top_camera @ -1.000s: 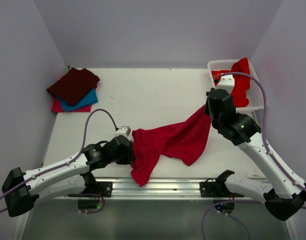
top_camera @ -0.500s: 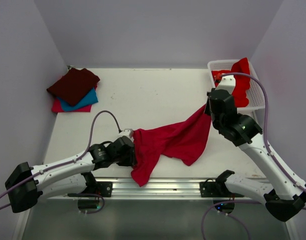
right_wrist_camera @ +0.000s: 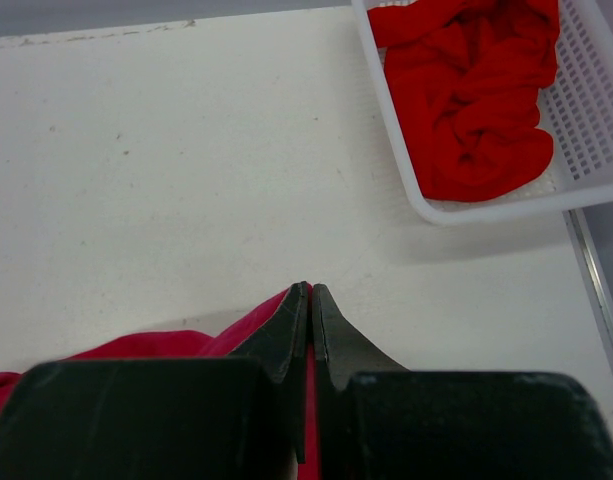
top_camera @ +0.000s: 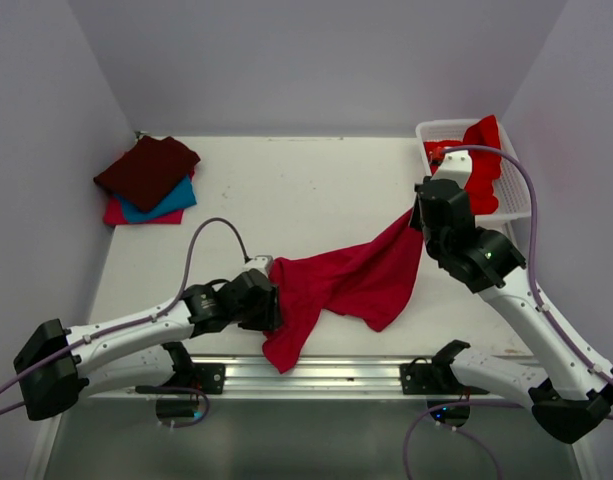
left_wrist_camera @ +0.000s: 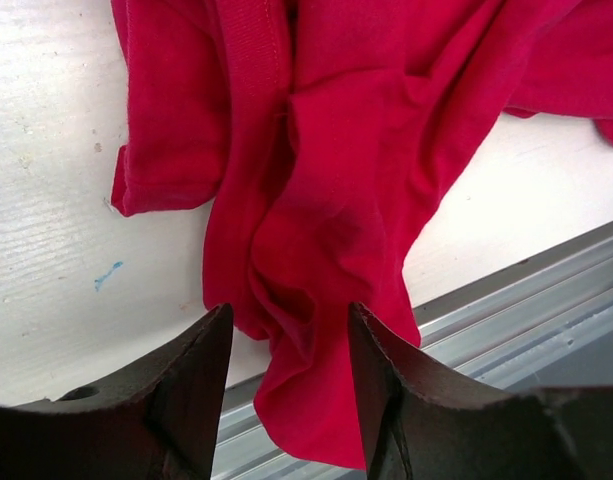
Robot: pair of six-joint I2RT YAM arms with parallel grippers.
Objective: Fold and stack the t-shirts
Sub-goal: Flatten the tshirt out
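Observation:
A crimson-pink t-shirt [top_camera: 356,280] lies crumpled across the front of the table, its lower end hanging over the front rail. My right gripper [top_camera: 416,218] is shut on its right corner and holds it lifted; the pinched cloth shows between the shut jaws in the right wrist view [right_wrist_camera: 310,288]. My left gripper [top_camera: 274,300] is open at the shirt's left end. In the left wrist view its fingers [left_wrist_camera: 211,350] straddle a bunched fold of the shirt [left_wrist_camera: 336,180] without closing on it. A dark maroon shirt [top_camera: 146,170], a teal one [top_camera: 174,198] and a pink-red one [top_camera: 119,213] lie stacked at the far left.
A white lattice basket [top_camera: 514,200] at the far right corner holds a crumpled bright red shirt [top_camera: 481,165]; the basket [right_wrist_camera: 506,208] and that shirt [right_wrist_camera: 476,100] also show in the right wrist view. A metal rail [top_camera: 326,372] runs along the table's front edge.
My left gripper has slid to the right, further onto the shirt's left end. The right arm and the lifted corner have stayed put.

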